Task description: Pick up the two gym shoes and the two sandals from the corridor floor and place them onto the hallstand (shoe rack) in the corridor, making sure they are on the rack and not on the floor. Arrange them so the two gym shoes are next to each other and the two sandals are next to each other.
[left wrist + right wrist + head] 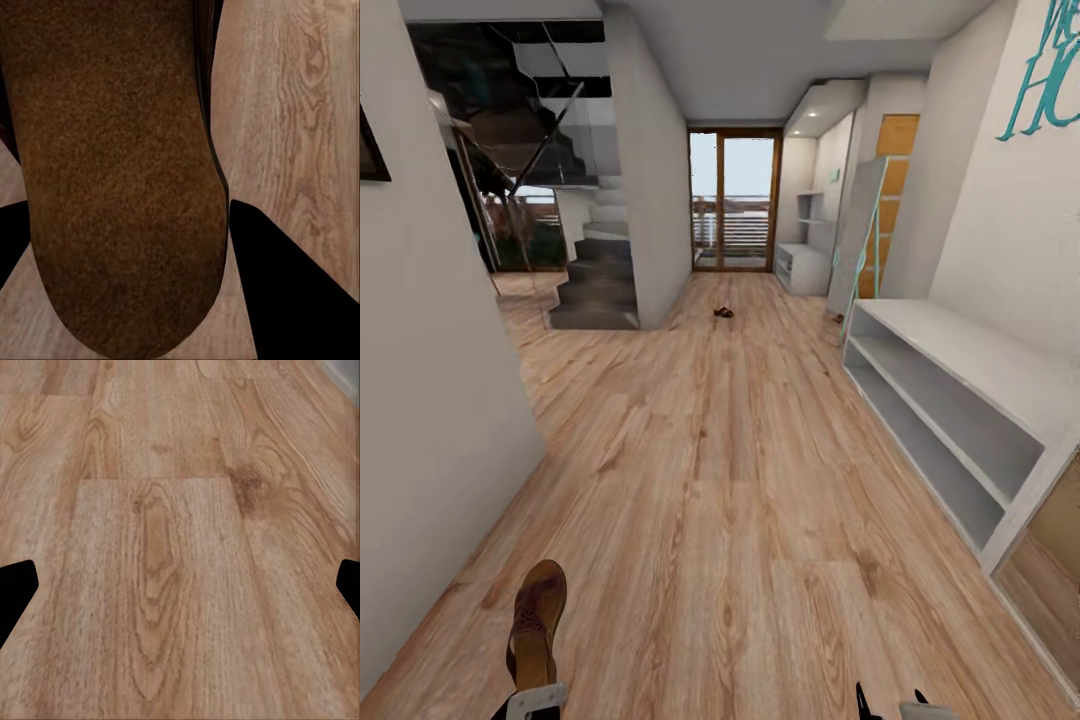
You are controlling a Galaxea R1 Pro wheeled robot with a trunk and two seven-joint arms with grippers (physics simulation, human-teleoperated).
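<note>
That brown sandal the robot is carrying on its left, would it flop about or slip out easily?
Probably fairly stiff: the sandal sticks out straight from the left gripper without drooping. Its sole looks rough and grainy, so slipping seems unlikely. Being flat and small, it's likely light, and wouldn't roll if set down.

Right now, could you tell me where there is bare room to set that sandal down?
Both open rows of the whitish shelf unit and its top look bare. The hallstand beyond is too distant to judge. The left gripper holds the sandal over bare corridor floor.
</note>
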